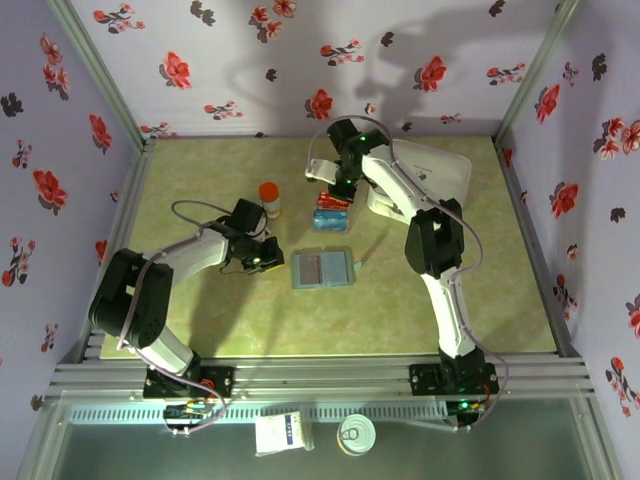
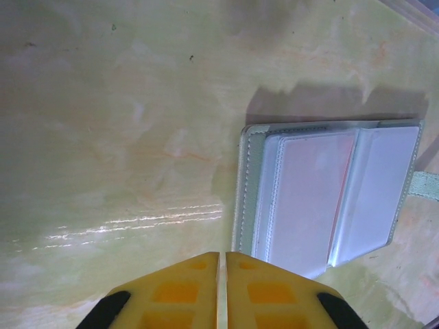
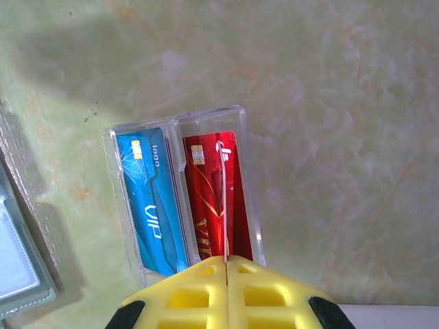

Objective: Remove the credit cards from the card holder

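The grey-blue card holder [image 1: 322, 268] lies open on the table, its clear sleeves [image 2: 329, 199] showing a faint reddish card inside. My left gripper [image 2: 222, 255] is shut with nothing in it, its tips at the holder's left edge [image 1: 268, 255]. My right gripper [image 3: 226, 259] is shut on a thin credit card [image 3: 223, 199] seen edge-on. It hangs over the clear plastic stand [image 3: 250, 178], right above a red card [image 3: 206, 199] standing in the right slot. A teal-blue card [image 3: 147, 199] stands in the left slot. From above, the right gripper [image 1: 338, 192] hovers over the stand [image 1: 330, 213].
An orange-capped small bottle [image 1: 270, 197] stands left of the stand. A large white lidded box [image 1: 430, 175] sits at the back right under the right arm. A corner of the card holder [image 3: 17, 267] shows near the stand. Floral walls close in the table.
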